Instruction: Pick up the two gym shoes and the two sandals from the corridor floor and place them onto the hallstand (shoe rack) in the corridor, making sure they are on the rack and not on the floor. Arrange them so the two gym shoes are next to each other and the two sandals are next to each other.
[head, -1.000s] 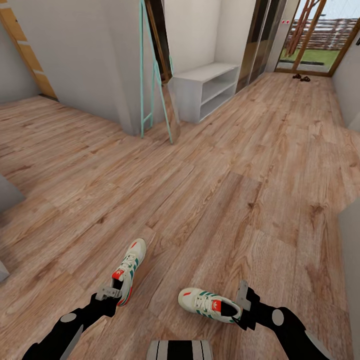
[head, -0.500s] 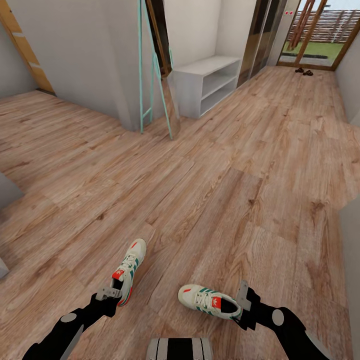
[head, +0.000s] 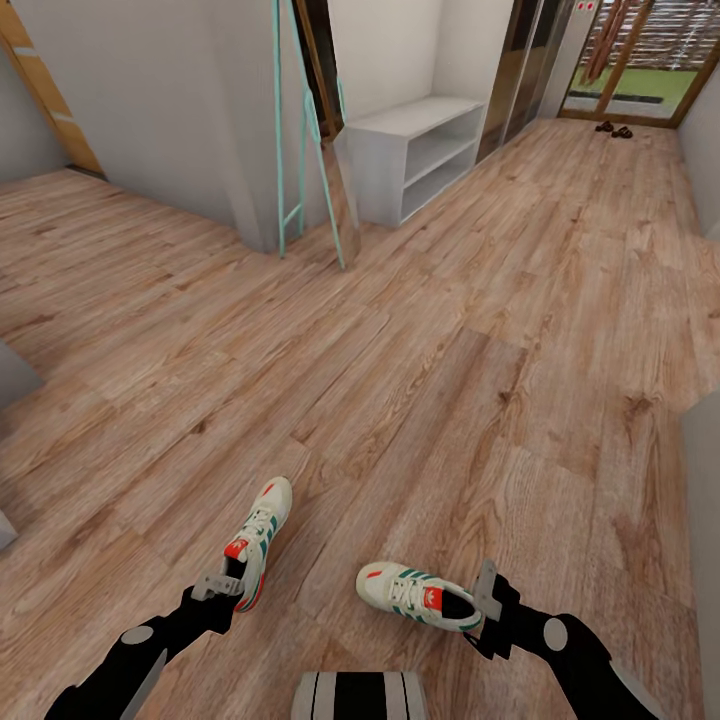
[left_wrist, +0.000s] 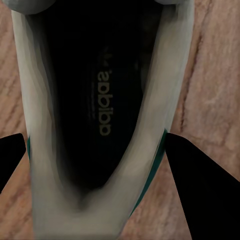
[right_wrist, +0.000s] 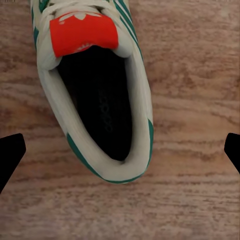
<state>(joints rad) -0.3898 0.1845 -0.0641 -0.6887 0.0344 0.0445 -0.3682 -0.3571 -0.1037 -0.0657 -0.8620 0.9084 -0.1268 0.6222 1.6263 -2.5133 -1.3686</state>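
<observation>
Two cream-white gym shoes with green stripes sit low in the head view. My left gripper (head: 228, 583) is shut on the heel of the left gym shoe (head: 258, 530); in the left wrist view its dark fingers (left_wrist: 200, 190) press both sides of that shoe (left_wrist: 150, 150). The right gym shoe (head: 410, 595) lies on the corridor floor (head: 450, 350). My right gripper (head: 483, 598) is open at its heel, with both fingers (right_wrist: 10, 155) well clear of the shoe (right_wrist: 80, 32). The two dark sandals (head: 613, 129) lie far down the corridor by a glass door.
A low light-grey unit with two open shelf rows (head: 410, 160) stands along the left wall; no lettering shows, so I cannot tell if it is the hallstand. A teal ladder-like frame (head: 300, 140) leans at the wall corner. A grey edge (head: 700, 520) stands at the right.
The whole picture has shifted: the shelf unit, sandals and floor moved up, so the camera moved. The left shoe stayed with my left gripper; the right shoe drifted slightly with the floor.
</observation>
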